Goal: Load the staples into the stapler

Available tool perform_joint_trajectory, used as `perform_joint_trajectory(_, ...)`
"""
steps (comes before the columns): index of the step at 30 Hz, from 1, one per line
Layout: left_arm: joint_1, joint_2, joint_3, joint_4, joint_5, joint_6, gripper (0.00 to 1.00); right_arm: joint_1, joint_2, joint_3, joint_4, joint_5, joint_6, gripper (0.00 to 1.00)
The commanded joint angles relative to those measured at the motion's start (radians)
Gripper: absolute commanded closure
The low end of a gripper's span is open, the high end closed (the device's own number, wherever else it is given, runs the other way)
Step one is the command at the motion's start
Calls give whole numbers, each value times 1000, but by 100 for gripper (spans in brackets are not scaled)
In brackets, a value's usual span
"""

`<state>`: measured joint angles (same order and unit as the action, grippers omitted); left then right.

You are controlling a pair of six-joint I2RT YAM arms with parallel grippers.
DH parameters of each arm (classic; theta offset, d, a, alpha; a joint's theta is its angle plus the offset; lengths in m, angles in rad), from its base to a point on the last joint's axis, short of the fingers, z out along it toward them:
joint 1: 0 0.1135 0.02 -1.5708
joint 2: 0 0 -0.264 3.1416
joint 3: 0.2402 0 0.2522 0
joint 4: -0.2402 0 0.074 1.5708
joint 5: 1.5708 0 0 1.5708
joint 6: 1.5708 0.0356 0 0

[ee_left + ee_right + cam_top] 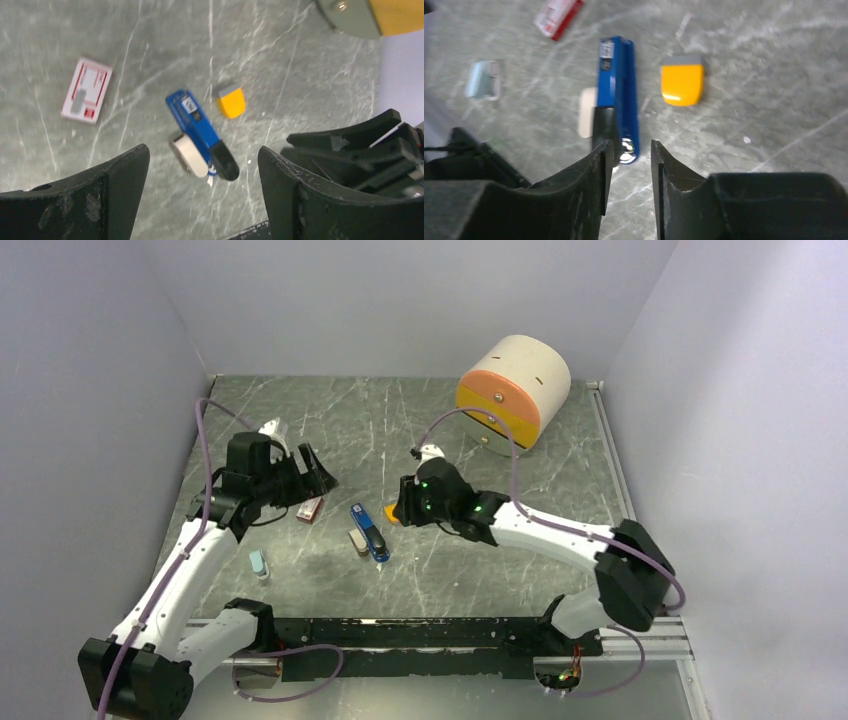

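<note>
Stapler [369,531] shows in every view; drum [513,390] whole only overhead

Grey-green marbled worktop [450,575]. Blue stapler [369,531] lies flat near centre, with the staples [189,154] block touching its left side. Orange-yellow block [230,102] near the stapler's right, apart. Red-and-white box [309,509] further left. Pale teal piece [258,563] near-left. Cream drum [515,388] with orange face, on its side, far right.

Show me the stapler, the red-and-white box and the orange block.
stapler [192,120], left wrist view, blue top.
red-and-white box [86,90], left wrist view, label face.
orange block [681,84], right wrist view, orange face.
</note>
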<state>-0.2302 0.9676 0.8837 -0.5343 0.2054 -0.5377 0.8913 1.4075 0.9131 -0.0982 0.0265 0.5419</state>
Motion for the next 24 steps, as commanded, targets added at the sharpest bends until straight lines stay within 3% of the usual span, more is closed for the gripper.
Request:
perform_joint_trajectory(1, 9, -35, -62, -66, -64, -127, 16, 29, 94, 39, -85, 182, 73, 64)
perform_joint_trajectory(5, 10, -36, -116, -73, -138, -187, 3, 42, 190, 84, -116, 190, 64, 63)
perform_joint_trajectory(9, 9, -23, -168, -36, -190, -227, 3, 47, 270, 124, -145, 177, 66, 58)
perform_joint_trajectory(24, 9, 72, -253, 118, -291, -308, 6, 52, 536, 338, -247, 205, -1, 57)
